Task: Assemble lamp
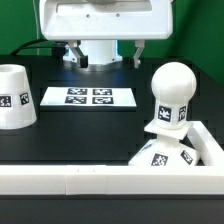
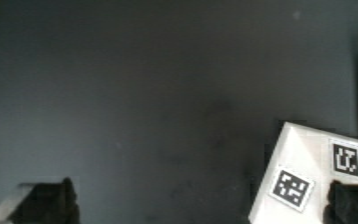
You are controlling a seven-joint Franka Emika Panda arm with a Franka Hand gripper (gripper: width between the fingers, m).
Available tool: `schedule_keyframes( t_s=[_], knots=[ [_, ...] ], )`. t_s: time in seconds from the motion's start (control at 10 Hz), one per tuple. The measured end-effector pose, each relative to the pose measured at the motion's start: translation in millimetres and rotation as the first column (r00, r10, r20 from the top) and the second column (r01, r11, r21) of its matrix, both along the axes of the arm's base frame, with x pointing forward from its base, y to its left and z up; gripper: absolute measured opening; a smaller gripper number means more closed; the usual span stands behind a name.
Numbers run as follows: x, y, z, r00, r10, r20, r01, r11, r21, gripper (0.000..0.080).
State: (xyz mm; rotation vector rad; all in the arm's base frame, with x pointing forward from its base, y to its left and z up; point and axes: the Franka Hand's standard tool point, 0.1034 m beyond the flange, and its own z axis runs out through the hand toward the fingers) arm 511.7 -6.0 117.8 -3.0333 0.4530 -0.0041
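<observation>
The bulb [image 1: 173,95] stood upright on the base [image 1: 160,155], tucked in the rail's [image 1: 90,181] corner on the exterior view's right. The shade [image 1: 16,97] sat well apart at the left, mouth down, with the marker board [image 1: 87,97] between them further back. The gripper was set open; both dark fingertips [image 2: 48,200] and the board's corner showed in the wrist view.
</observation>
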Motion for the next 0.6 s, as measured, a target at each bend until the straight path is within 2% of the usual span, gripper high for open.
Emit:
schedule_keyframes(
  t_s=[0.2, 0.4, 0.6],
  knots=[
    [-1.2, -1.9, -0.2, 1.000, 0.002, -0.001, -0.002, 1.000, 0.000, 0.0699],
    [-25.5, -29.9, 1.5, 0.999, 0.033, -0.016, -0.033, 0.999, -0.003, 0.0699],
    [-41.4, -72.5, 2.0, 0.989, 0.145, -0.011, -0.145, 0.989, -0.007, 0.0699]
  ],
)
